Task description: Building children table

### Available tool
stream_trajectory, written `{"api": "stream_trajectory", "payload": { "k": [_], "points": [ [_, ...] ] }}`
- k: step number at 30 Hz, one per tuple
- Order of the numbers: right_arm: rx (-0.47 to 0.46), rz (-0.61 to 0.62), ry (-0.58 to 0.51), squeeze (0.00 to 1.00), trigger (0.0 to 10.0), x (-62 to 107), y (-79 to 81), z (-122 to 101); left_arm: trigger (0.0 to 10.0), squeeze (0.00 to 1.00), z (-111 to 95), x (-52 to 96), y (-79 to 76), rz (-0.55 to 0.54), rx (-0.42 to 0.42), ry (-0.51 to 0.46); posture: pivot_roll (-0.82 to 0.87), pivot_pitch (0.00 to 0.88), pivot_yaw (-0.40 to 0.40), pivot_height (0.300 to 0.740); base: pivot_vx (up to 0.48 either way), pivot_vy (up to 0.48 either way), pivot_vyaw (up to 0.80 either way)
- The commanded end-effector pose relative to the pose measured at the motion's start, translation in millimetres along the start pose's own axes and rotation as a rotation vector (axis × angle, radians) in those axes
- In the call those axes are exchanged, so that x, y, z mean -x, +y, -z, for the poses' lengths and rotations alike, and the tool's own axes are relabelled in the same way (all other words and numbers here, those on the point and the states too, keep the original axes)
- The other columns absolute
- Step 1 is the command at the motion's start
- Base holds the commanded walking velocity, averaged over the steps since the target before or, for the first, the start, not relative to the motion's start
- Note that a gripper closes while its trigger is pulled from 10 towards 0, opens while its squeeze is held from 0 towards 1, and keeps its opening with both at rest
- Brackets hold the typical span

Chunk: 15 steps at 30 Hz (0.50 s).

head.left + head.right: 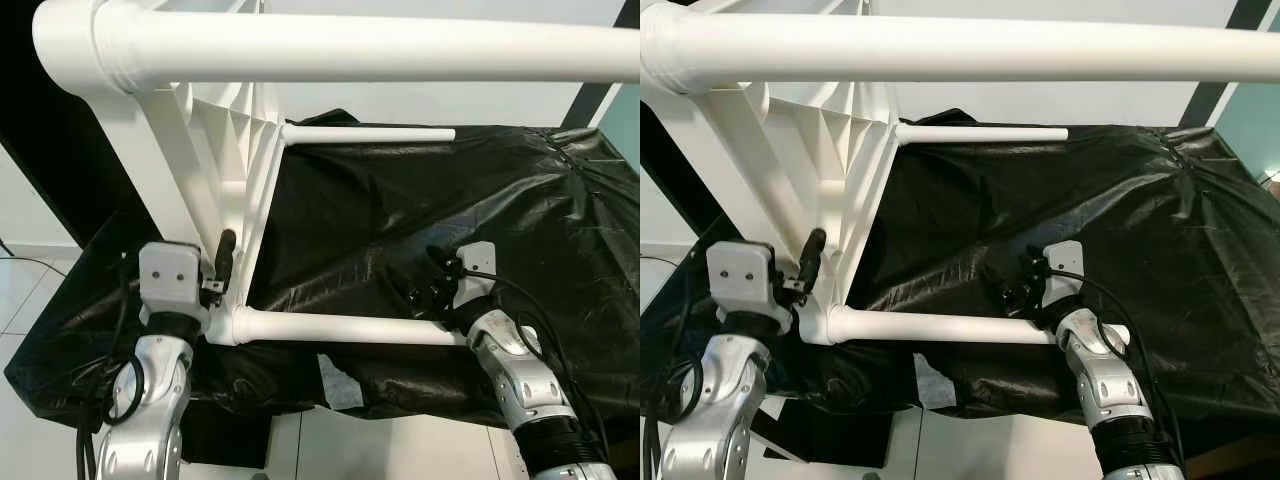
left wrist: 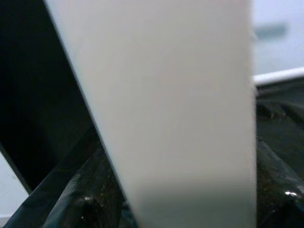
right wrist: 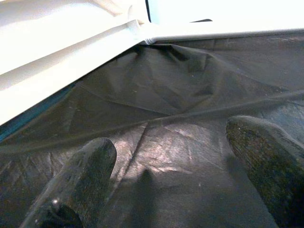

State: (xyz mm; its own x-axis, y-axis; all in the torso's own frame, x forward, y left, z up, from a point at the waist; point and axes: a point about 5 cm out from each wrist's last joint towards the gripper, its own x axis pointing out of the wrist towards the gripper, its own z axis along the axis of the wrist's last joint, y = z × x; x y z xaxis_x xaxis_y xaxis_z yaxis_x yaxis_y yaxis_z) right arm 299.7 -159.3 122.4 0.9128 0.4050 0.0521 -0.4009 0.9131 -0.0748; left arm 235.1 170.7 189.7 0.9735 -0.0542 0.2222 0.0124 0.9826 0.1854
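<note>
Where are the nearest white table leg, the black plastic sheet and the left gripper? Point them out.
nearest white table leg [image 1: 350, 328], left eye view, middle of tube.
black plastic sheet [image 1: 450, 200], left eye view, bare wrinkled middle.
left gripper [image 1: 224, 262], left eye view, at its fingers.

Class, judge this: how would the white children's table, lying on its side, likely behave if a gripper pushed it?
The white table is probably stiff: its underside is ribbed. Its round legs may slide on the glossy black sheet. It could tip, resting on its edge.

Table top [image 1: 215, 130] cut off by frame; left wrist view blurred.

Head stereo downward; wrist cameras close-up.
</note>
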Motion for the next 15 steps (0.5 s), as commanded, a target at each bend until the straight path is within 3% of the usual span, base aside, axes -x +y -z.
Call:
{"api": "stream_trajectory", "payload": {
  "k": [1, 9, 15],
  "points": [
    [0.0, -0.009, 0.024, 0.0, 10.0, 2.0, 1.7, 6, 10.0, 0.0, -2, 3.0, 0.8, -0.019, -0.012, -0.011, 0.06, 0.0, -0.009, 0.74, 0.0, 0.0, 0.0],
    [-0.004, -0.024, 0.032, 0.0, 10.0, 0.6, 5.4, 9, 10.0, 0.0, -19, 8.2, -12.0, 0.107, 0.083, -0.104, 0.06, 0.0, -0.011, 0.74, 0.0, 0.0, 0.0],
    [-0.002, -0.022, 0.038, 0.0, 10.0, 1.3, 4.9, 10, 10.0, 0.0, -22, 13.3, -19.9, 0.206, 0.167, -0.101, 0.07, 0.0, -0.011, 0.74, 0.0, 0.0, 0.0]
  ]
}}
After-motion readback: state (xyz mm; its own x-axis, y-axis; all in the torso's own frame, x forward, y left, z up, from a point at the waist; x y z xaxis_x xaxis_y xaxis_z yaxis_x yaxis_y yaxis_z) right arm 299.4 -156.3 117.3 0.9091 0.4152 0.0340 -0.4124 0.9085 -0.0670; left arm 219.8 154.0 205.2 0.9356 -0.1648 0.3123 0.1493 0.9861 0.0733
